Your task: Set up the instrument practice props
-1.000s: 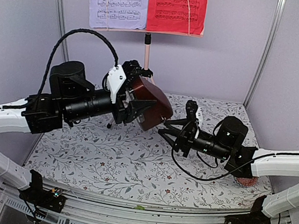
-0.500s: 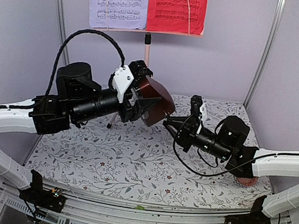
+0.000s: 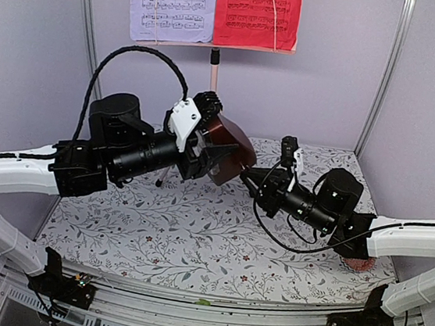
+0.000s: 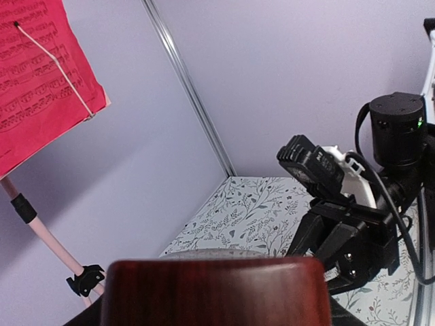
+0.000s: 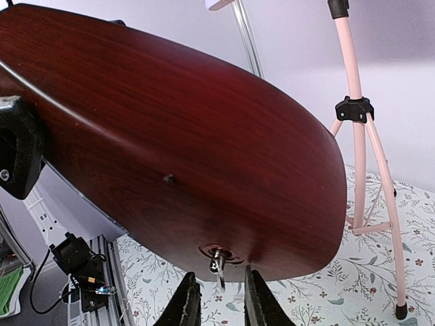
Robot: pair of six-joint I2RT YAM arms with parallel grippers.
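A tabletop with 2 robot arms reaching toward each other above a floral-patterned table. The left gripper holds a dark brown metronome in the air over the middle of the table toward its back edge, tilted on its side, with 1 black finger pressed against the polished wood. The right gripper comes in from the right, its tips just below the metronome's lower end. In the right wrist view its 2 fingers stand narrowly apart on either side of a small metal key that sticks out of the metronome, with a sliver of gap on each side and no contact to be seen. At the back edge of the table stands a pink stand on tripod legs, upright. Its desk carries 2 pages of printed music side by side: a lilac sheet on the left and a red sheet on the right. A small pink ball lies near the right edge of the table, partly hidden under the right arm.
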